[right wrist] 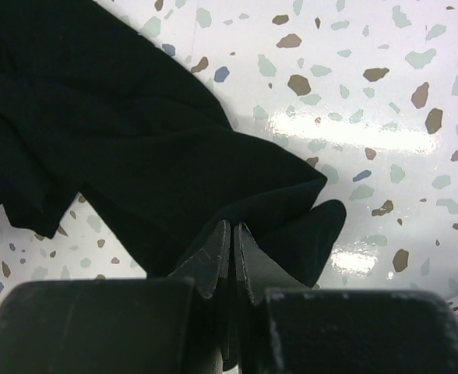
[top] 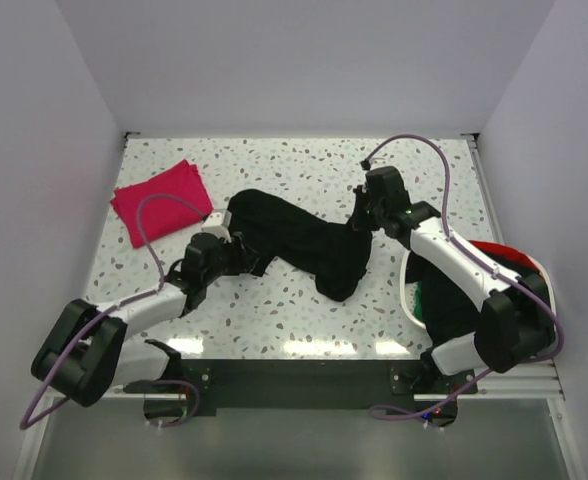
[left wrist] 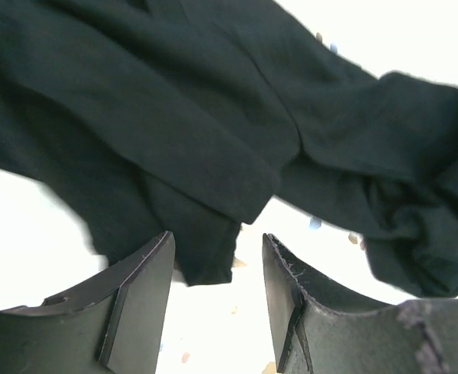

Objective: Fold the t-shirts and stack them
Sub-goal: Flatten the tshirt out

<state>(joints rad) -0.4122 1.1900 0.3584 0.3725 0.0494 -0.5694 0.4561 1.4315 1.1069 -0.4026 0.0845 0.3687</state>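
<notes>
A large black t-shirt lies crumpled across the middle of the speckled table. My left gripper is at its left end, open. In the left wrist view my left gripper has a gap between its jaws, and a loose corner of the black t-shirt hangs just beyond the left finger, not pinched. My right gripper is at the shirt's right end. In the right wrist view my right gripper is shut on a fold of the black t-shirt. A magenta-pink t-shirt lies folded at the back left.
A white basket stands at the right edge, under my right arm, with a red shirt and dark cloth in it. White walls enclose the table on the left, the back and the right.
</notes>
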